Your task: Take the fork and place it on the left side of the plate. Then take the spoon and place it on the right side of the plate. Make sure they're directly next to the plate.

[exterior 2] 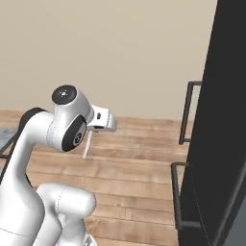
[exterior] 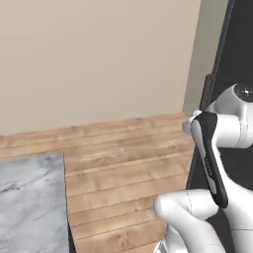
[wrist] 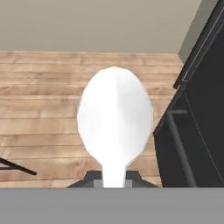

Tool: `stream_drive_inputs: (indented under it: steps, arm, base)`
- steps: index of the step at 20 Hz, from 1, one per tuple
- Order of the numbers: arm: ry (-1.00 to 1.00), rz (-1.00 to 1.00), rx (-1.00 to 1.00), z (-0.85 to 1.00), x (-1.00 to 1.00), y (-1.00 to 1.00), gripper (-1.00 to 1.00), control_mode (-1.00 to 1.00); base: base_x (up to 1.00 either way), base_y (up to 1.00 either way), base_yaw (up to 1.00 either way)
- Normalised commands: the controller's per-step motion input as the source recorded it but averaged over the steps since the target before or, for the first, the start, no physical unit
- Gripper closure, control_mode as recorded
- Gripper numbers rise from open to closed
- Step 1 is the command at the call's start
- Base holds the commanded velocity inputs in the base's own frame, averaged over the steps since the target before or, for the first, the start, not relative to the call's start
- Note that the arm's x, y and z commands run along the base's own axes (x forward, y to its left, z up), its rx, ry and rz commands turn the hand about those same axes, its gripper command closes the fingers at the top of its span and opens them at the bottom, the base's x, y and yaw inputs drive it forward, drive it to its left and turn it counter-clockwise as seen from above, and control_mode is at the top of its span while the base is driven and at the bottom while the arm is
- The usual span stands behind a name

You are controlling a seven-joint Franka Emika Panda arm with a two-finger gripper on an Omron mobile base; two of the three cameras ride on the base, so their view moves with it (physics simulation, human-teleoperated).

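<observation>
The spoon is pale and white. Its round bowl looms large in the hand view, pointing away from the hand over the wooden floor. My gripper is shut on the spoon's thin handle, with a dark fingertip on each side of it. In the right base view the spoon shows as a slim white stick slanting down from the hand, held in mid-air well above the floor. The fork and the plate are out of view.
A tall black cabinet with thin dark handles stands close on the right. A grey marble counter corner lies at the lower left of the left base view. Wooden floor and a beige wall lie ahead.
</observation>
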Motion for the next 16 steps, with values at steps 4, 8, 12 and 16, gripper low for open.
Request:
stream_drive_inputs:
  steps: [4, 8, 12, 16]
  arm:
    - [0.0, 0.0, 0.0, 0.0, 0.0, 0.0, 1.0, 1.0]
    - [0.0, 0.0, 0.0, 0.0, 0.0, 0.0, 1.0, 1.0]
    - [0.0, 0.0, 0.0, 0.0, 0.0, 0.0, 1.0, 1.0]
    - [0.0, 0.0, 0.0, 0.0, 0.0, 0.0, 1.0, 1.0]
  base:
    - [1.0, 0.09, 0.34]
    - [1.0, 0.04, 0.39]
    - [1.0, 0.01, 0.5]
    - [1.0, 0.0, 0.57]
